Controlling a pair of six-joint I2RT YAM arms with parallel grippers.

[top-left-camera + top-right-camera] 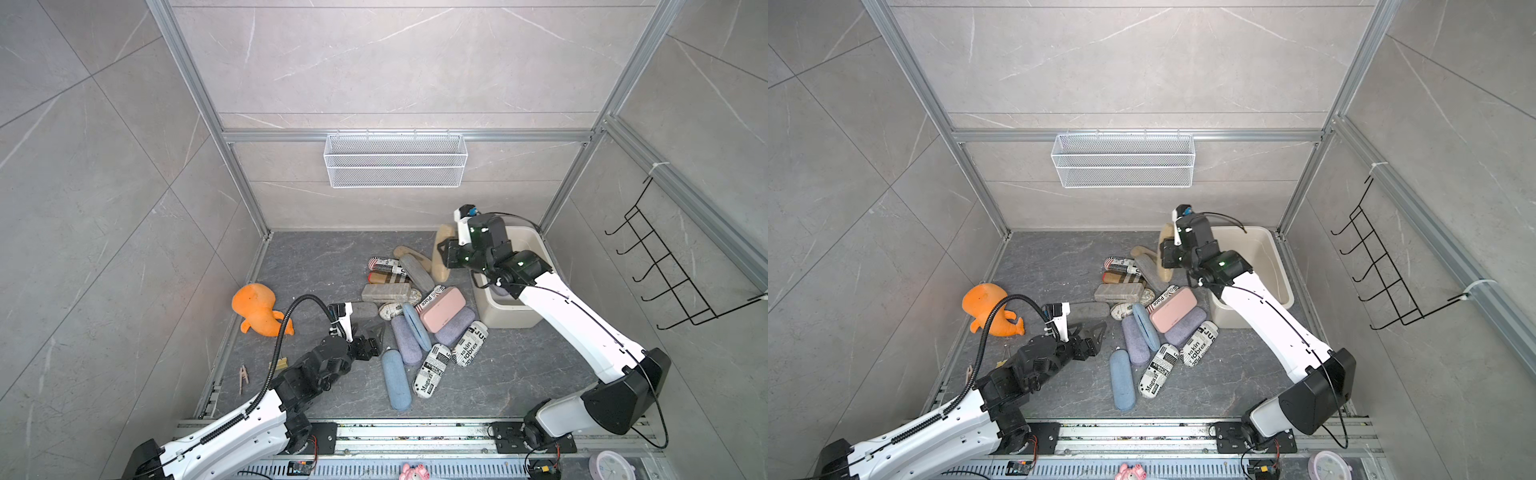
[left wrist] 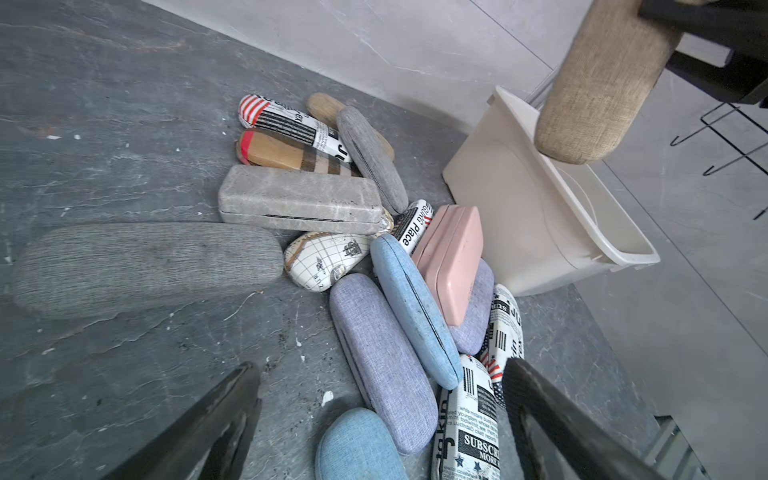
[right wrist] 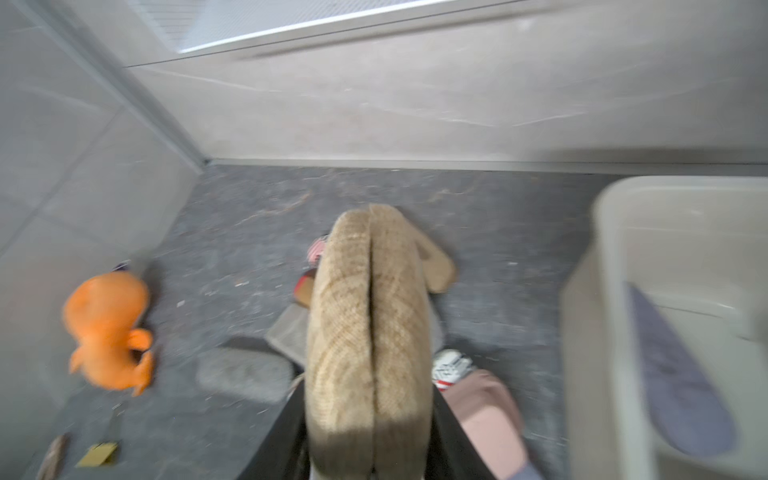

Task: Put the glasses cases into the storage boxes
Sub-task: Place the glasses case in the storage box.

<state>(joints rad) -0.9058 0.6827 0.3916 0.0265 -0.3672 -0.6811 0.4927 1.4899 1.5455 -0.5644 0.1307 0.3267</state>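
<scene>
Several glasses cases lie heaped mid-floor, among them a pink one (image 1: 441,308), a blue one (image 1: 396,384) and a newspaper-print one (image 1: 432,370). My right gripper (image 1: 442,254) (image 3: 368,436) is shut on a tan glasses case (image 1: 439,266) (image 3: 370,332), held up in the air just left of the cream storage box (image 1: 503,316) (image 3: 602,249). A lilac case (image 3: 681,395) lies inside that box. My left gripper (image 1: 375,331) (image 2: 380,368) hangs open and empty over the pile's near left side, beside a dark grey case (image 1: 365,309) (image 2: 145,266).
An orange plush toy (image 1: 259,309) lies at the left of the floor, with a clothespin (image 1: 244,378) nearer the front. A white wire basket (image 1: 395,160) hangs on the back wall and a black wire rack (image 1: 665,270) on the right wall.
</scene>
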